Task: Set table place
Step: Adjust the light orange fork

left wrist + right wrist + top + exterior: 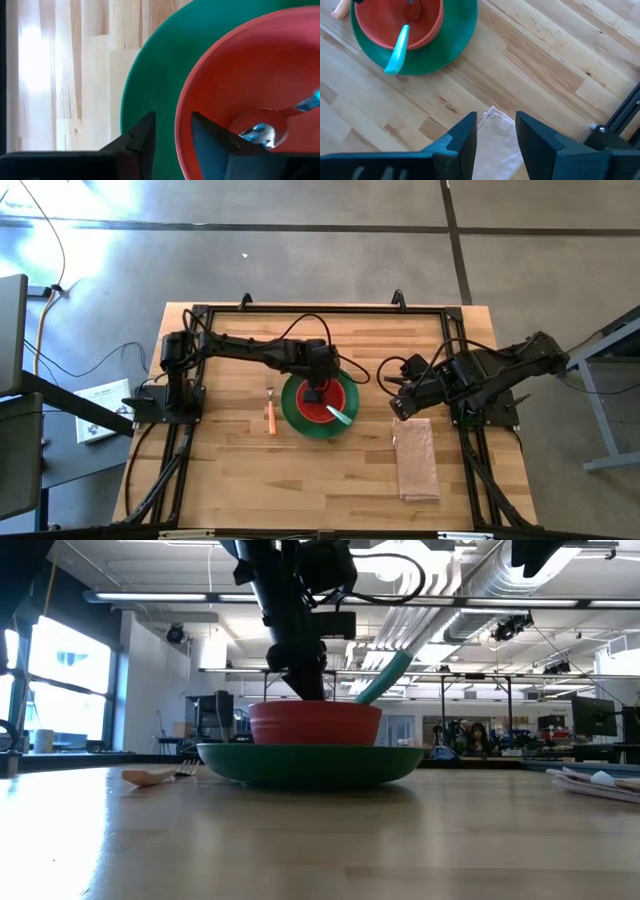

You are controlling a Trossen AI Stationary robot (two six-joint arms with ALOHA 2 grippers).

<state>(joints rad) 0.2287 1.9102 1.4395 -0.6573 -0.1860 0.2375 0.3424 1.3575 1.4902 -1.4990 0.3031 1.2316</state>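
High view: one plate (292, 412), bowl (338, 396), spoon (338, 415), fork (270, 415), napkin (416, 463); both end effectors seemingly parted, empty.

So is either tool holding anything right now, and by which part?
Left tool straddles the red bowl rim, one finger each side; a closed grip cannot be told. Right tool hangs open above the napkin, holding nothing.

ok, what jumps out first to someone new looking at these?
Mid-table, the red bowl sits on the green plate, with the teal-handled spoon leaning out of it. The left gripper hangs right at the bowl's rim, one finger inside and one outside. The right gripper, open, hovers over the folded napkin; the fork lies beside the plate, on the left arm's side.
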